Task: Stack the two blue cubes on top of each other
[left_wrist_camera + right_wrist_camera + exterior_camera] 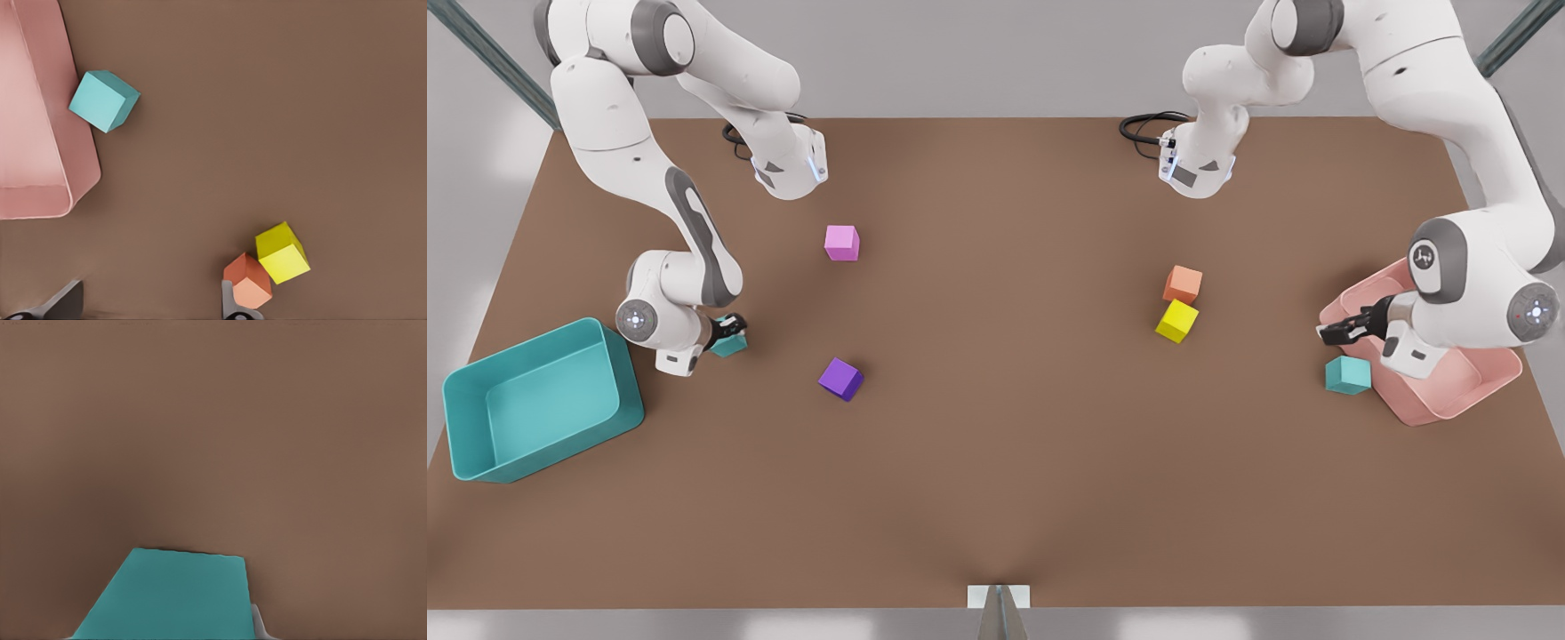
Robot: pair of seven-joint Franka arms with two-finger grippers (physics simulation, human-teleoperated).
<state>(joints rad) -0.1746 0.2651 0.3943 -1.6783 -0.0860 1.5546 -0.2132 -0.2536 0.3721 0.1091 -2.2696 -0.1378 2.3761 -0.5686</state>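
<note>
matte teal cube (730, 343) clenched by right end effector (729, 331); left end effector (1336, 332) released near second cube (1347, 374).

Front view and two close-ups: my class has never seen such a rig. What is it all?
Two white robot arms work over a brown table. The front view looks down on the whole scene; each wrist view comes from a camera on one arm. The right gripper, at the front view's left, has its fingers shut on a small teal matte cube. The left gripper, at the front view's right, is open, near a pink plastic bin and the second teal cube. Also there: pink cube, purple cube, orange cube, yellow cube, teal bin.
</note>
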